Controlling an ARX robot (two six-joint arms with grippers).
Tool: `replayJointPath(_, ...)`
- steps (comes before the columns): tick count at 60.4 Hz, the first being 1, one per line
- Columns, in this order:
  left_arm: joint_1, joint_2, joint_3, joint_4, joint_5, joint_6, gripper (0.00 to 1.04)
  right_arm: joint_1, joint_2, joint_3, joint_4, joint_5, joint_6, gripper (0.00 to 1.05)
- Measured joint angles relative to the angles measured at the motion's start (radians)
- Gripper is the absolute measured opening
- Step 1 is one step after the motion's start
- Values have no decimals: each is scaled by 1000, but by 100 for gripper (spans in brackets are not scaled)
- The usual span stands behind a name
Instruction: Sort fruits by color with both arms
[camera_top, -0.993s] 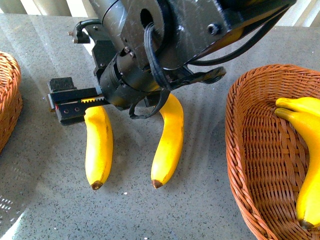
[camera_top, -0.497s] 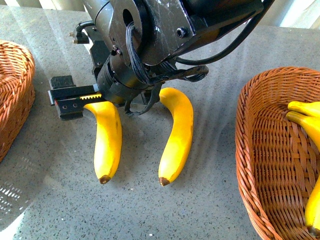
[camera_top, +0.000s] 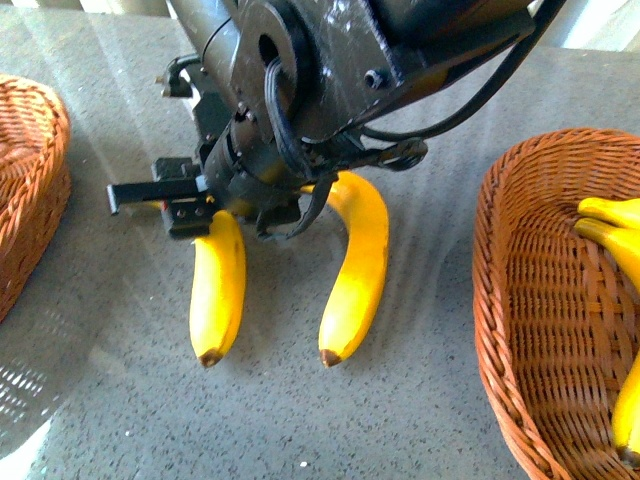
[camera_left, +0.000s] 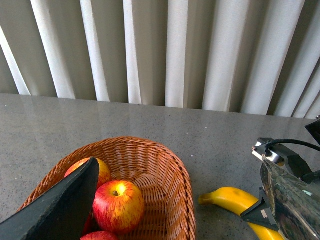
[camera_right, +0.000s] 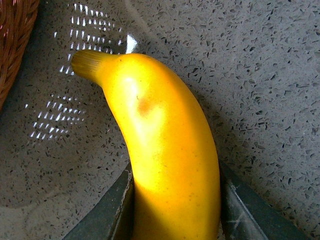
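Grey speckled stone, polished enough to throw back streaks of daylight, makes up the tabletop (camera_top: 120, 400). It runs back to a pale curtain (camera_left: 175, 50) that hangs in vertical folds along its far edge.

At the far left stands the left basket (camera_top: 35, 180), brown wicker, cut off by the frame in the front view. The left wrist view looks down into it. One red apple (camera_left: 118, 205) streaked with yellow shows in full, a second apple (camera_left: 100, 170) is half hidden, and a red curve of another shows at the frame's edge. The left gripper (camera_left: 62, 202) hangs over that basket, a dark slanted finger showing, and it is open.

Further right, the right arm (camera_top: 330, 70), a bulky black body with looped cables, reaches down over the middle of the table. Its right gripper (camera_top: 215, 212) is closed about the left banana (camera_top: 218, 290), toward the stem end. The right wrist view shows a dark finger (camera_right: 112, 210) pressed against each flank of the fruit, which rests on the stone in the front view. Near it but not touching lies the right banana (camera_top: 355, 270), also on the bare stone; both brown tips point toward the camera.

Well apart at the right, the right basket (camera_top: 520, 300), of the same wicker, holds yellow bananas (camera_top: 612, 235) against its outer wall, partly cut off by the frame.
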Motion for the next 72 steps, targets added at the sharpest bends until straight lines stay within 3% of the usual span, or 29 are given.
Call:
replayJointPath(14,0,0,0,0,0,0,96,-54,-139,-148,69,-45,43,36)
replayJointPath(24,0,0,0,0,0,0,96,-147,-360,-278,133,-61,47,36)
replayJointPath(46,0,0,0,0,0,0,96,-497,-793,-678,159,-232,-11,35)
replayJointPath(58,0,0,0,0,0,0,96,-687,-846,-798,155,-252,-90,35)
replayJointPath(72,0,0,0,0,0,0,96,-715,-743,-807,203,-240,-116,35)
